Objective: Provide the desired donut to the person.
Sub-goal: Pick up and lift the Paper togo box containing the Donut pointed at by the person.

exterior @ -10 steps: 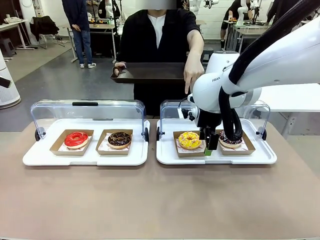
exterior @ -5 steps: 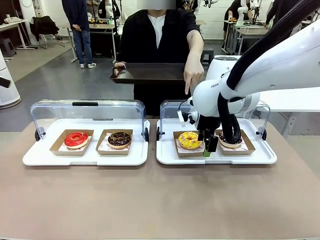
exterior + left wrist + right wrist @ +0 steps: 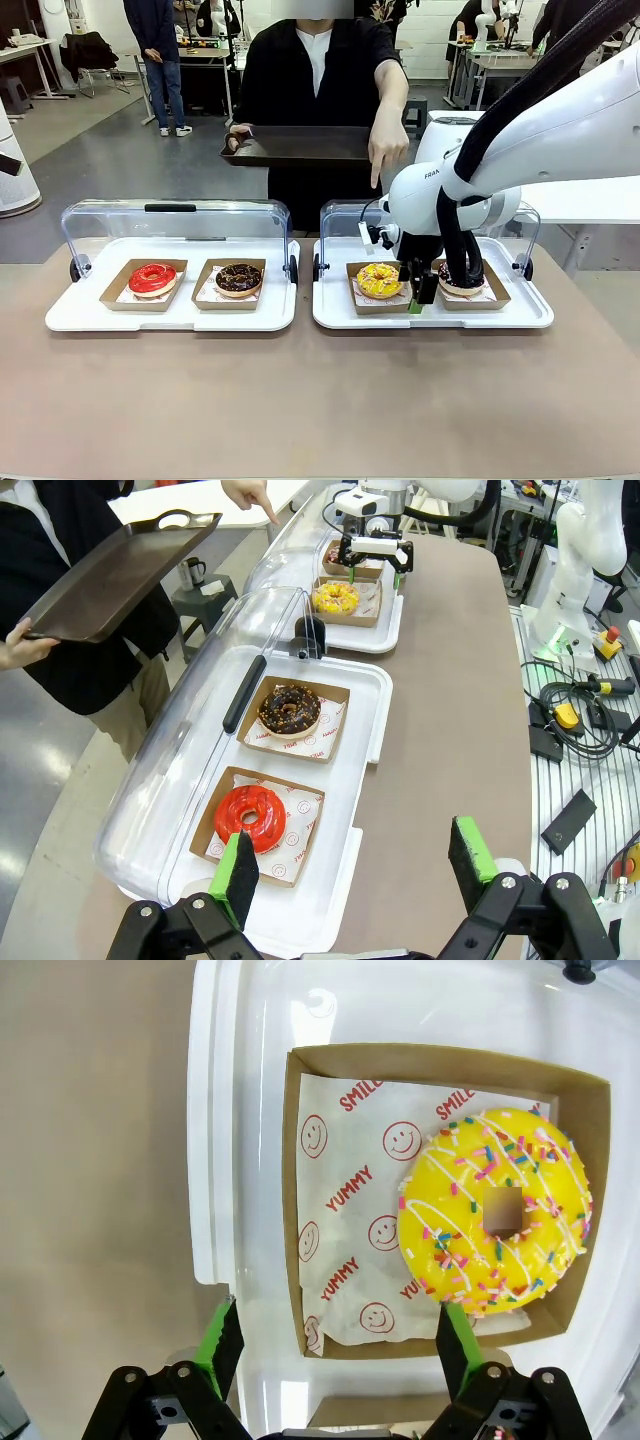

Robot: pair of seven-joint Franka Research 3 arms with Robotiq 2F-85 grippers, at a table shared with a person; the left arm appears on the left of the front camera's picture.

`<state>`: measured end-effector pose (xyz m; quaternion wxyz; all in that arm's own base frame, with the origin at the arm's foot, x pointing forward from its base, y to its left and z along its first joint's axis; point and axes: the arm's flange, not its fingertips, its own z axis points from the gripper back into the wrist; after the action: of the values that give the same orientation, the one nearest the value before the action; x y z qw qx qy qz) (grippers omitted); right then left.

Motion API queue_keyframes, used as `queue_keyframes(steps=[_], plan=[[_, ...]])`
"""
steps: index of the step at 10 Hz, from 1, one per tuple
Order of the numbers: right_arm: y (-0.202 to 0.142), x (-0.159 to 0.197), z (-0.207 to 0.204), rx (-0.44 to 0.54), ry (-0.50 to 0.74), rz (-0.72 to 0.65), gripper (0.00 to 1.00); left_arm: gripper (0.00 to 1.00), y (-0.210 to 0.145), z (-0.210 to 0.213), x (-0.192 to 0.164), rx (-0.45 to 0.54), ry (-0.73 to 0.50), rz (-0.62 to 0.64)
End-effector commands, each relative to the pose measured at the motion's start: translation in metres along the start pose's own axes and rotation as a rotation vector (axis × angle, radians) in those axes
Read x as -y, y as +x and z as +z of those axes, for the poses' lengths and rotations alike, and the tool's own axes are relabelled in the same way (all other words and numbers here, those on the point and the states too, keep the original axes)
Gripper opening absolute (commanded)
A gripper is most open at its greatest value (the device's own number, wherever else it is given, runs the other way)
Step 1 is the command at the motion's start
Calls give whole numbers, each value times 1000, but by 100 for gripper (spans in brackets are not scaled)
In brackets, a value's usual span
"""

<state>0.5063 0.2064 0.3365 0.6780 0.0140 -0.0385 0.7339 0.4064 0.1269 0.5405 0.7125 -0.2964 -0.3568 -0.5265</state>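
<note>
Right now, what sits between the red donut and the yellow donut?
In the front view, the chocolate donut lies between the red donut and the yellow donut.

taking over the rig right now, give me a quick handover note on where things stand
Both open, empty: left gripper back by the red donut; right gripper beside the yellow donut in its box on the right tray.
The person's hand points down towards the yellow donut; their other hand holds a dark tray.
Done: approach only.
Left: grasp the yellow donut, probably deliver it to the dark tray.
</note>
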Motion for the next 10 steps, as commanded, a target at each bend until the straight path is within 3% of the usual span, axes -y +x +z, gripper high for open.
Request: queue_keyframes(steps=[1, 10], plan=[[1, 3, -4, -20, -19, 27, 98, 100, 1, 0, 0, 19, -2, -11], [-1, 4, -3, -17, -8, 28, 13, 100, 1, 0, 0, 19, -2, -11]])
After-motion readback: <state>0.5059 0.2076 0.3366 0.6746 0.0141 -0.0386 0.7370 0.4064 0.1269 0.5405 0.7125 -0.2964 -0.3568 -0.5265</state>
